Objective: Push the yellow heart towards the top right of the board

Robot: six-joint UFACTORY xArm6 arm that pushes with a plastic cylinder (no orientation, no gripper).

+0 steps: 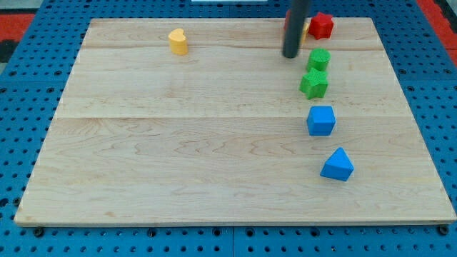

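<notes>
The yellow heart [178, 41] stands near the view's top, left of centre, on the wooden board [178, 143]. My tip [290, 55] is far to the heart's right, near the top right of the board. The tip sits just left of a green block [318, 60] and below-left of a red block [321, 25]. The rod hides parts of a yellow block and another red block behind it [305, 28].
A green star [313, 83] lies below the green block. A blue cube [321, 120] and a blue triangular block [337, 165] follow further down the view's right side. The board lies on a blue pegboard [28, 107].
</notes>
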